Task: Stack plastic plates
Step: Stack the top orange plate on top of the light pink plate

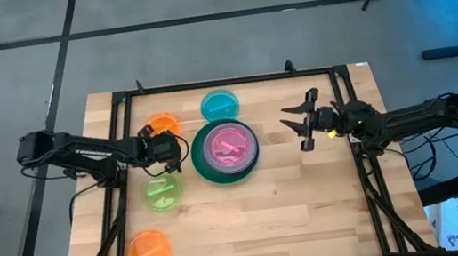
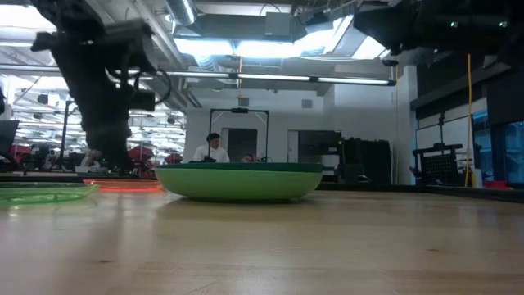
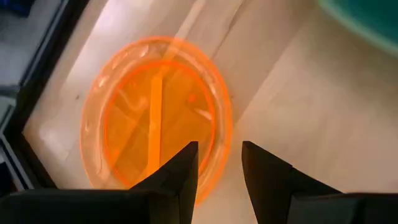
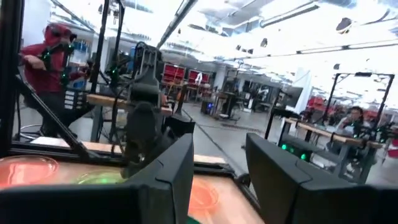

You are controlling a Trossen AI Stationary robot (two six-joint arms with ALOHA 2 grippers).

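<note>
A stack of plates [image 1: 225, 151], dark green under pink, sits mid-table. Small translucent plates lie around it: two orange [image 1: 162, 124], a blue [image 1: 220, 104], a lime [image 1: 162, 192]. The left gripper [image 3: 219, 163] hovers parted over an orange one, empty. The right gripper [image 1: 299, 124] hangs open, empty.

Overhead, table-level and two wrist views, sharing the green stack [image 1: 225, 154].
</note>
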